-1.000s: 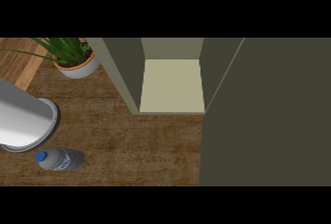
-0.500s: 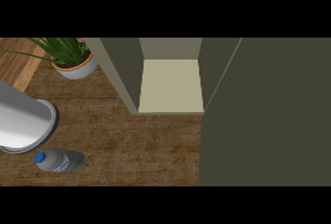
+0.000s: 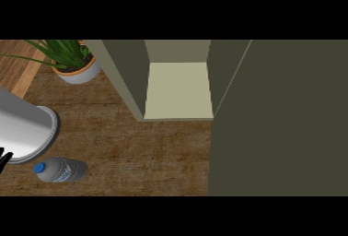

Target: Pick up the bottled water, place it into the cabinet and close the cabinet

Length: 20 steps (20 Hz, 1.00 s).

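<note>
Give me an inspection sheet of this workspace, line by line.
Surface: brown wooden counter, bare in the middle.
Job's things: bottled water standing upright at lower left, blue cap on top; cabinet open, pale shelf bare, its door swung out at right.
Clutter: potted plant at upper left; large grey cylinder at left, just above the bottle.
Hands: left hand only as dark fingertips at the left edge, state unreadable; right hand not in view.
Cables: nothing seen.
Surroundings: wooden plank floor at upper left.

The bottled water (image 3: 60, 170) stands on the counter (image 3: 136, 152), well apart from the open cabinet (image 3: 178, 90).
</note>
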Each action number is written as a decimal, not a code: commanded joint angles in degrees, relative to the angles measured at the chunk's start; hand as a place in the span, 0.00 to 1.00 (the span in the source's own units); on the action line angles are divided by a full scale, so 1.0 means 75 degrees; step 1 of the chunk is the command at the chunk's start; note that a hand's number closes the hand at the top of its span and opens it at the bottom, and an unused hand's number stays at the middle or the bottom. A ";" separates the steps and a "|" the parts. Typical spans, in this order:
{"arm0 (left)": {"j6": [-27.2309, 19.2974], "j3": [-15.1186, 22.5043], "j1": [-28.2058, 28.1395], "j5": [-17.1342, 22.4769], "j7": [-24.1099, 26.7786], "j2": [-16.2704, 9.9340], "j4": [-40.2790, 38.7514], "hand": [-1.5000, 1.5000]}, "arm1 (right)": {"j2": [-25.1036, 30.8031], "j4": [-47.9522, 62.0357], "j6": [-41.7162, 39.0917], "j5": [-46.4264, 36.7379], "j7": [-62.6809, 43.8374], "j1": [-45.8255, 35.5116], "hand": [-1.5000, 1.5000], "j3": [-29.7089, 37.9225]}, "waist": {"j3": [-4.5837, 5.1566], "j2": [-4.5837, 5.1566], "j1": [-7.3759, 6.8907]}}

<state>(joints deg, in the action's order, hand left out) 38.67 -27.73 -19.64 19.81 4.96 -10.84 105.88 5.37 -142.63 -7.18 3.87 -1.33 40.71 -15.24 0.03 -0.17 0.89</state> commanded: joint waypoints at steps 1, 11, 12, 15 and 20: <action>0.0119 -0.0195 0.0665 -0.0392 0.0281 -0.0361 -0.1121 0.00 | 0.0138 -0.0774 -0.0231 -0.0066 0.0260 0.0832 0.00 -0.0188 | 0.0000 -0.0003 0.0029; -0.0686 0.0360 0.1847 -0.2729 0.2771 0.0249 -0.4232 0.00 | 0.0311 -0.0893 -0.0263 -0.0040 0.0760 0.1390 0.00 -0.0340 | 0.0011 0.0021 0.0051; -0.0357 0.0211 0.1679 -0.2745 0.3391 0.0007 -0.4822 0.00 | 0.0444 -0.1085 -0.0358 0.0178 0.0713 0.1566 0.00 -0.0228 | 0.0018 0.0023 0.0071; -0.0760 0.0118 0.2109 -0.2947 0.3716 -0.0099 -0.5546 0.00 | 0.0508 -0.1500 -0.0337 0.0299 0.0777 0.2018 0.00 -0.0184 | 0.0016 0.0019 0.0091; -0.0885 0.0203 0.2789 -0.3410 0.4838 -0.0652 -0.7401 0.00 | 0.0587 -0.0918 -0.0511 0.0171 0.1449 0.2169 0.00 -0.0429 | 0.0016 0.0021 0.0107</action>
<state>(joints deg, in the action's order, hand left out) 30.62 -26.45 -2.30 -3.47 34.16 -13.24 60.62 8.13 -142.97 -10.02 2.61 10.45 53.81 -19.21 0.13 -0.06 1.45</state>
